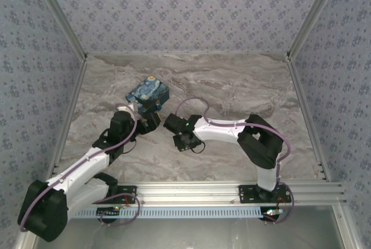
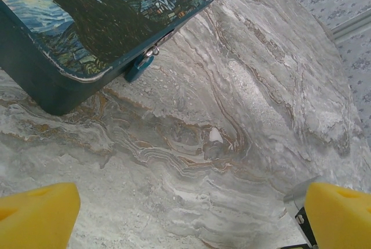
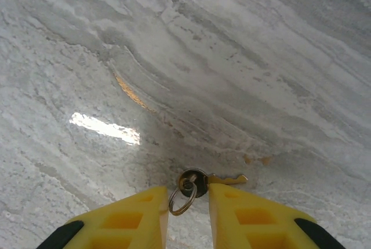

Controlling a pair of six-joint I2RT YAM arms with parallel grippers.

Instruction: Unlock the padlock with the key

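Observation:
The tiny teal padlock [image 2: 139,68] hangs by its thin metal shackle from the hasp of the starry-night print box [image 2: 87,17], resting against the box's side near the marble. My left gripper [image 2: 191,217] is open wide, short of the padlock, with bare marble between its yellow fingers [image 2: 35,214]. The brass key [image 3: 225,178] with its dark round head and split ring [image 3: 182,201] lies on the table. My right gripper [image 3: 188,202] is low over it, open, fingertips flanking the head and ring. From above, the box [image 1: 148,92] sits just beyond the left gripper [image 1: 149,121].
The marble table [image 1: 232,86] is walled by patterned panels at the left, back and right. The right gripper [image 1: 184,140] is close to the left one near the table's middle. An aluminium rail [image 1: 203,194] runs along the near edge.

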